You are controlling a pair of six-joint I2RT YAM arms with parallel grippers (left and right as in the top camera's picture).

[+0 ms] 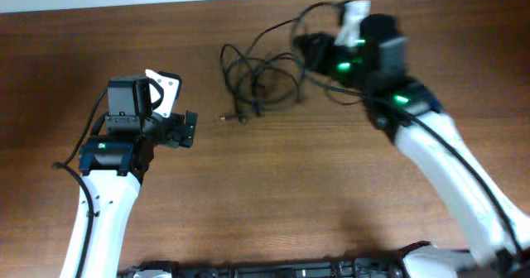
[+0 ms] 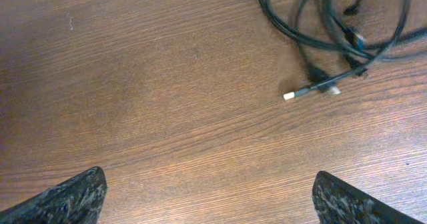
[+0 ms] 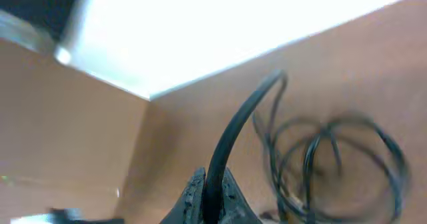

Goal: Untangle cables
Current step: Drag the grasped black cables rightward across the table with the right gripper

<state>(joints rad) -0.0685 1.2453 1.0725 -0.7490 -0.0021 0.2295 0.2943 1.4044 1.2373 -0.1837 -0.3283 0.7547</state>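
Pinching one strand of the cables (image 3: 235, 127) in the right claw (image 3: 213, 187), closed down tight on that cord and raised off the desk (image 1: 273, 195) near its far edge. Holding the left claw (image 2: 212, 199) spread wide with nothing in it, well above bare wood, near the bundle but apart from it. Going by the overhead view: bunched in overlapping loops toward the far middle of the desk, between the two arms, with one strand drawn up and away to the right claw. Seen from the left wrist: several cords crossing one another, plus a light-tipped plug (image 2: 288, 96) poking out to the left, flat on the wood. Judged as barely started: one cord taken hold of, nothing yet pulled free, no cord laid out by itself. Left to do, probably: drawing the held strand clear, pinning the rest with the free claw, then separating each remaining loop.
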